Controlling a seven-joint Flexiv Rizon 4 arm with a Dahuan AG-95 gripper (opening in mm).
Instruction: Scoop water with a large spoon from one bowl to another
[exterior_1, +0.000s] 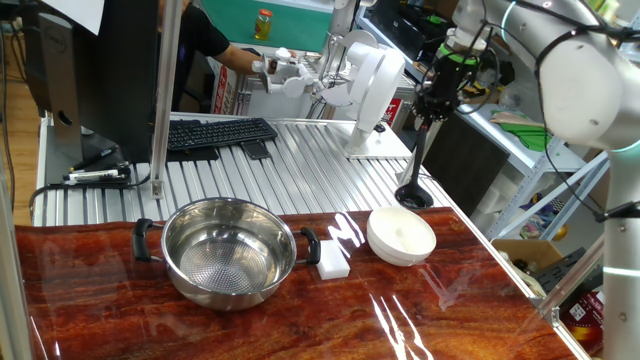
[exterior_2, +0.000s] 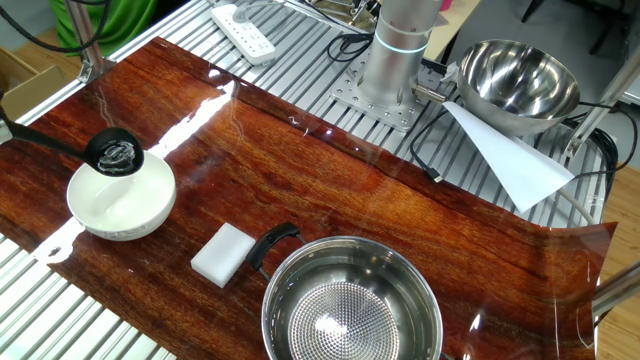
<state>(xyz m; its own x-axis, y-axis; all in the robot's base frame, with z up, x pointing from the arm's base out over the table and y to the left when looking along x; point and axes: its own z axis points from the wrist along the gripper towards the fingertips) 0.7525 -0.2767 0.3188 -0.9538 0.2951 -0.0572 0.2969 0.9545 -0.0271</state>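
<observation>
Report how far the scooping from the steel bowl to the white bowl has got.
Done: the large spoon has left the steel bowl, and its cup glistens as if holding water. In hand: the gripper is closed on the handle, and in the other fixed view the cup sits over the far rim of the white bowl. Left: pouring it out; whether the bowl already holds water is unclear.

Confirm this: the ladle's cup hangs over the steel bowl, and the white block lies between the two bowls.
Not quite. The ladle's cup hangs at the white bowl, not the steel bowl; the other fixed view shows it. The white block does lie between the two bowls.
</observation>
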